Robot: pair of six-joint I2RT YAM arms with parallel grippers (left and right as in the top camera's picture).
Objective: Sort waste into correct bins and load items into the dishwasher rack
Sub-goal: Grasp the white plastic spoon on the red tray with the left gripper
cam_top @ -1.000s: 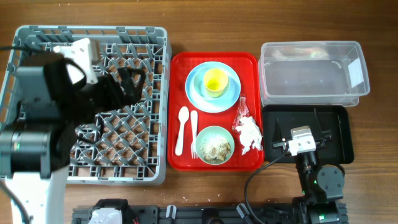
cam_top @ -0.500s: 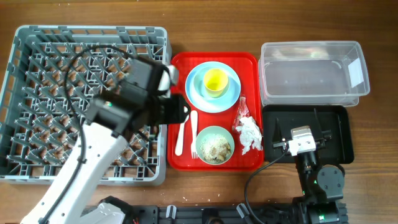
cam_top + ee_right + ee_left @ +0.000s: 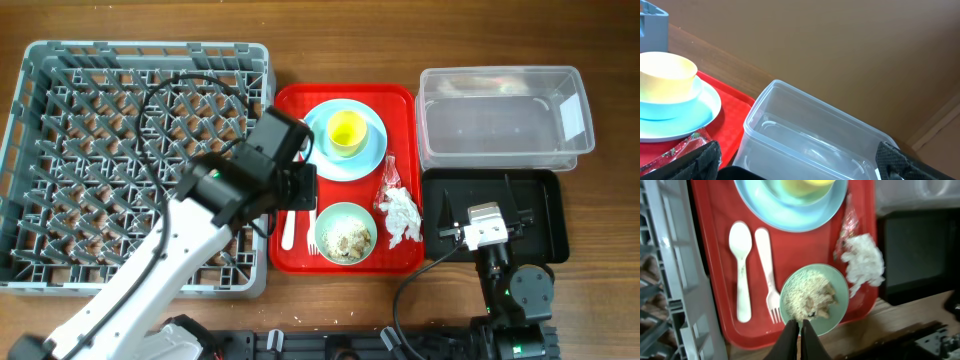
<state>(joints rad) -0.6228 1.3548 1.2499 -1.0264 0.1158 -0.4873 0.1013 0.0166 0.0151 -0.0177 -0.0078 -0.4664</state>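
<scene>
1. One grey dishwasher rack (image 3: 60,150) is placed leftmost.
2. The left gripper (image 3: 800,330) is pressed shut with nothing held, over the spoon and fork.
3. On one red tray (image 3: 790,255) are counted one spoon (image 3: 741,270), one fork (image 3: 767,275), one plate (image 3: 765,205) bearing one yellow cup (image 3: 346,130), one bowl of food scraps (image 3: 807,297), one wrapper (image 3: 849,227) and one napkin (image 3: 865,265).
4. Two bins are placed rightmost, the clear tub (image 3: 500,120) behind the black tray (image 3: 540,200). The right gripper (image 3: 797,162) is spread wide and holds nothing.

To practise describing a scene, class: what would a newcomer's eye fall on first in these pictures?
The bright red tray in the middle stands out, holding a yellow cup on a blue plate, a green bowl of rice scraps, and a spoon and fork. Left of it sits the big grey rack, and the left arm reaches from above the rack over the tray's left edge.
</scene>
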